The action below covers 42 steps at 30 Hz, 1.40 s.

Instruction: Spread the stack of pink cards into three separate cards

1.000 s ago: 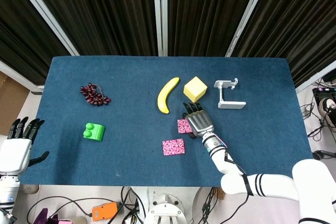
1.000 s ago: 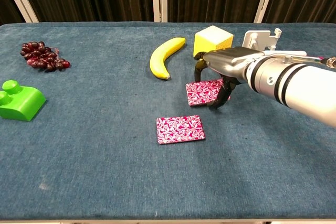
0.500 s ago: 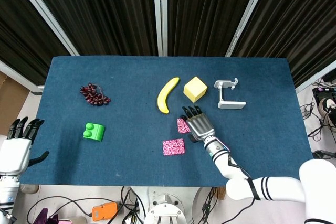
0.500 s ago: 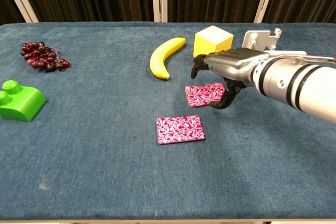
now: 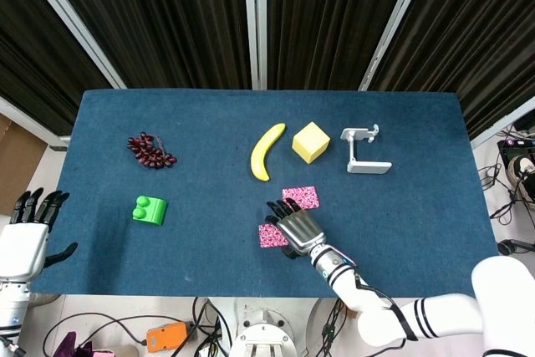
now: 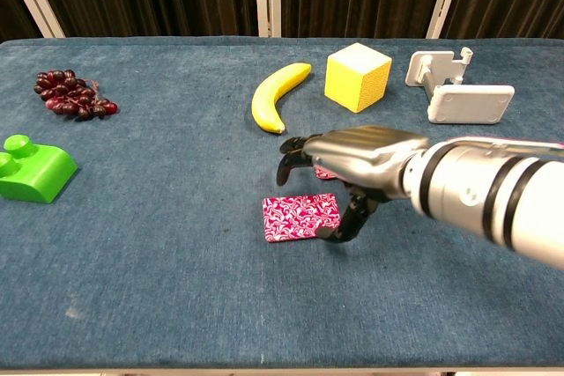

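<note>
Two pink patterned cards show on the blue table. One pink card [image 5: 300, 196] lies bare below the yellow cube; in the chest view only a sliver of it [image 6: 323, 173] peeks out behind the hand. The nearer pink card [image 5: 269, 236] [image 6: 298, 217] lies flat with my right hand [image 5: 294, 227] [image 6: 354, 159] arched over its right part, fingers spread and curved, the thumb down at the card's right edge. Whether that nearer card is one card or a stack is not clear. My left hand [image 5: 25, 238] hangs open off the table's left side.
A banana [image 5: 267, 150] and a yellow cube [image 5: 310, 141] lie just beyond the cards, with a white stand [image 5: 364, 152] to their right. Dark grapes [image 5: 150, 150] and a green block [image 5: 150, 209] sit on the left half of the table.
My right hand left the farther card and moved toward the table's near edge and left, over the nearer card. The farther card now lies uncovered. The left hand stayed put.
</note>
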Each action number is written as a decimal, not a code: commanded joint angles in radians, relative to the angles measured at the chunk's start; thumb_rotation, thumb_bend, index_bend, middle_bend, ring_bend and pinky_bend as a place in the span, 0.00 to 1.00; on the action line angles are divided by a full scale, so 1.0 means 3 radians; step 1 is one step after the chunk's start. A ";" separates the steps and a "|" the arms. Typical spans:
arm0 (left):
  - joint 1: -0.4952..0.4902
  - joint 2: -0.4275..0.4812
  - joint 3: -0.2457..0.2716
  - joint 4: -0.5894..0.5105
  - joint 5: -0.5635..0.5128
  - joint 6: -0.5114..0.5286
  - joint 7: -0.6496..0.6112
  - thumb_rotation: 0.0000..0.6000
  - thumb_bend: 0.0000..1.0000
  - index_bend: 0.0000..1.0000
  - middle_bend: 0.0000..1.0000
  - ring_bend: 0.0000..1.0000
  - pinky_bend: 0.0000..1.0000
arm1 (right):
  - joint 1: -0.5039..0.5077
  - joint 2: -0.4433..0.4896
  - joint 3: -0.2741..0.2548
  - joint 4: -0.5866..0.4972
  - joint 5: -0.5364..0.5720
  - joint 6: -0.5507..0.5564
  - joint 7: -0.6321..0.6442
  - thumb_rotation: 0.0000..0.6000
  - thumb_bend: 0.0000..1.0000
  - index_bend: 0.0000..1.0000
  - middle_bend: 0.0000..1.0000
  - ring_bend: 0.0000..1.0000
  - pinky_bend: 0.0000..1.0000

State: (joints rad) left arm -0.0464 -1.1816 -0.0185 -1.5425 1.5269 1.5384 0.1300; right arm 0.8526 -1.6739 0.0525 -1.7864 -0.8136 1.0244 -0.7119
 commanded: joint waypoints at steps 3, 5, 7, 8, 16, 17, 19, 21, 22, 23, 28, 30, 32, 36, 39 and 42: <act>0.0011 -0.0012 0.0006 0.0029 0.0000 0.0005 -0.0034 1.00 0.08 0.13 0.12 0.02 0.05 | 0.0010 -0.0155 -0.0011 0.0102 0.0031 0.0119 -0.0113 1.00 0.48 0.30 0.06 0.00 0.00; 0.0012 -0.0017 0.0007 0.0043 -0.0002 0.0001 -0.0049 1.00 0.08 0.13 0.12 0.02 0.05 | 0.0008 -0.0187 -0.0011 0.0126 0.0053 0.0143 -0.0138 1.00 0.48 0.31 0.06 0.00 0.00; 0.0013 -0.0020 0.0010 0.0056 -0.0001 -0.0002 -0.0058 1.00 0.08 0.13 0.12 0.02 0.05 | 0.0006 -0.0202 -0.0012 0.0144 0.0074 0.0158 -0.0159 1.00 0.48 0.31 0.06 0.00 0.00; 0.0013 -0.0024 0.0010 0.0063 -0.0002 -0.0004 -0.0064 1.00 0.08 0.13 0.12 0.02 0.05 | 0.0003 -0.0212 -0.0015 0.0156 0.0077 0.0173 -0.0171 1.00 0.48 0.31 0.06 0.00 0.00; 0.0009 -0.0032 0.0002 0.0083 -0.0003 -0.0008 -0.0074 1.00 0.08 0.13 0.12 0.02 0.05 | -0.0013 -0.0212 -0.0027 0.0149 0.0099 0.0172 -0.0189 1.00 0.48 0.31 0.06 0.00 0.00; 0.0008 -0.0033 0.0001 0.0083 -0.0001 -0.0007 -0.0075 1.00 0.08 0.13 0.12 0.02 0.05 | -0.0012 -0.0212 -0.0025 0.0149 0.0102 0.0170 -0.0190 1.00 0.48 0.31 0.06 0.00 0.00; 0.0008 -0.0035 0.0001 0.0085 0.0001 -0.0005 -0.0073 1.00 0.08 0.13 0.12 0.02 0.05 | -0.0012 -0.0222 -0.0021 0.0158 0.0106 0.0166 -0.0192 1.00 0.48 0.31 0.06 0.00 0.00; 0.0009 -0.0034 0.0002 0.0085 0.0001 -0.0006 -0.0071 1.00 0.08 0.13 0.12 0.02 0.05 | -0.0007 -0.0232 -0.0023 0.0170 0.0115 0.0158 -0.0204 1.00 0.48 0.31 0.06 0.00 0.00; 0.0010 -0.0034 0.0002 0.0084 -0.0001 -0.0006 -0.0073 1.00 0.08 0.13 0.12 0.02 0.05 | -0.0006 -0.0236 -0.0024 0.0173 0.0117 0.0156 -0.0209 1.00 0.48 0.31 0.06 0.00 0.00; 0.0011 -0.0034 0.0002 0.0085 -0.0002 -0.0007 -0.0074 1.00 0.08 0.13 0.12 0.02 0.05 | -0.0005 -0.0240 -0.0026 0.0178 0.0117 0.0155 -0.0215 1.00 0.48 0.31 0.06 0.00 0.00; 0.0012 -0.0037 0.0002 0.0090 -0.0004 -0.0008 -0.0074 1.00 0.08 0.13 0.12 0.02 0.05 | -0.0011 -0.0264 -0.0021 0.0207 0.0119 0.0166 -0.0217 1.00 0.48 0.33 0.06 0.00 0.00; 0.0012 -0.0039 0.0001 0.0090 -0.0004 -0.0009 -0.0070 1.00 0.08 0.13 0.12 0.02 0.05 | -0.0012 -0.0271 -0.0021 0.0220 0.0121 0.0173 -0.0228 1.00 0.48 0.35 0.06 0.00 0.00; 0.0011 -0.0038 0.0000 0.0088 -0.0002 -0.0008 -0.0069 1.00 0.08 0.13 0.12 0.02 0.05 | -0.0014 -0.0273 -0.0014 0.0221 0.0128 0.0169 -0.0223 1.00 0.48 0.37 0.06 0.00 0.00; 0.0011 -0.0033 0.0000 0.0084 0.0001 -0.0007 -0.0061 1.00 0.08 0.13 0.12 0.02 0.05 | -0.0028 -0.0278 -0.0002 0.0229 0.0100 0.0185 -0.0197 1.00 0.48 0.40 0.06 0.00 0.00; 0.0010 -0.0029 -0.0003 0.0078 0.0000 -0.0006 -0.0056 1.00 0.08 0.13 0.12 0.02 0.05 | -0.0040 -0.0270 0.0005 0.0225 0.0068 0.0191 -0.0172 1.00 0.48 0.41 0.06 0.00 0.00; 0.0007 -0.0028 -0.0003 0.0071 0.0002 -0.0009 -0.0048 1.00 0.08 0.13 0.12 0.02 0.05 | -0.0050 -0.0250 0.0012 0.0207 0.0047 0.0187 -0.0147 1.00 0.48 0.42 0.06 0.00 0.00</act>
State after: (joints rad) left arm -0.0440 -1.1901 -0.0194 -1.5209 1.5274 1.5359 0.1152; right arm 0.8382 -1.7496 0.0557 -1.7234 -0.7987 1.0808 -0.7567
